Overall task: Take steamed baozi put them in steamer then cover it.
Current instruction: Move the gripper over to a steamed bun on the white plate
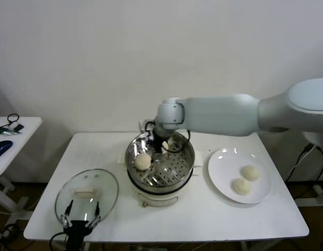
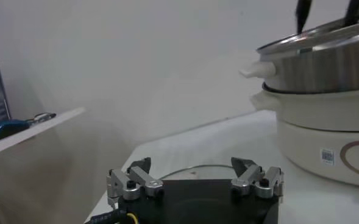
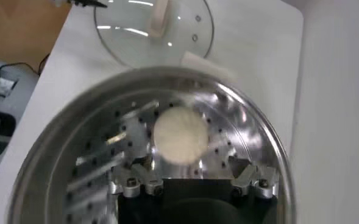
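Spread wide and gripping nothing, the right gripper point(image 3: 194, 182) hangs inside the steamer point(image 1: 188, 159) rim above one baozi point(image 3: 180, 135), while the left gripper point(image 1: 80, 212), fingers likewise apart, waits beside the cover point(image 1: 106, 183) at the table point(image 1: 203, 219) edge.

We see a white table point(image 1: 166, 214) carrying three things in a row: the glass cover point(image 1: 87, 194) lying flat near our left front corner, the steamer point(image 1: 160, 166) on its white base in the middle, and a white plate point(image 1: 224, 175) to the right (all three apart from one another).
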Motion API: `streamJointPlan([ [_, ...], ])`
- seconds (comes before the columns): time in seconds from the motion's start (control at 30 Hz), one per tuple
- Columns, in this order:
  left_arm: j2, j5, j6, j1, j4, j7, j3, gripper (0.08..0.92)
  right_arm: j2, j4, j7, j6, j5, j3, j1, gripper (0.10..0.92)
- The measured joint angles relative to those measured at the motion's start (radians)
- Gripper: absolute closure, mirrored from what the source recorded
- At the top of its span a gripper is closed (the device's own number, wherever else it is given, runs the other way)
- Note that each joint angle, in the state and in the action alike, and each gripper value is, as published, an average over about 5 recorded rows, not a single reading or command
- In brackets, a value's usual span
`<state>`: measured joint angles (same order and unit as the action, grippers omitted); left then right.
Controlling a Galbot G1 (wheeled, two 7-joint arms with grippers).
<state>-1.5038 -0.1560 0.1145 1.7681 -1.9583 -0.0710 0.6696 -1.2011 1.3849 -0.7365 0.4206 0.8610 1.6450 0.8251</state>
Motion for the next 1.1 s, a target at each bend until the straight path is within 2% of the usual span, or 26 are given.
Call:
streamJointPlan([
  [0.27, -0.005, 0.006, -0.005, -0.014, 0.001, 0.001, 0.002, 0.177, 0.266, 0.096, -0.074, -0.053, -0.107, 0.109, 0.082, 0.203],
  [0.57, -0.019, 0.002, -0.006, -0.017, 0.003, -0.001, 0.000, 0.177, 0.522, 0.128, -0.098, -0.075, -0.298, 0.074, -0.041, 0.203],
  [0.8, -0.028, -0.005, -0.007, -0.012, 0.004, -0.002, 0.000, 0.177, 0.609, 0.094, -0.110, -0.090, -0.422, -0.031, -0.199, 0.203],
  [1.1, -0.035, -0.009, -0.002, -0.004, 0.008, -0.008, 0.001, 0.177, 0.639, 0.024, -0.113, -0.097, -0.524, -0.137, -0.354, 0.203],
])
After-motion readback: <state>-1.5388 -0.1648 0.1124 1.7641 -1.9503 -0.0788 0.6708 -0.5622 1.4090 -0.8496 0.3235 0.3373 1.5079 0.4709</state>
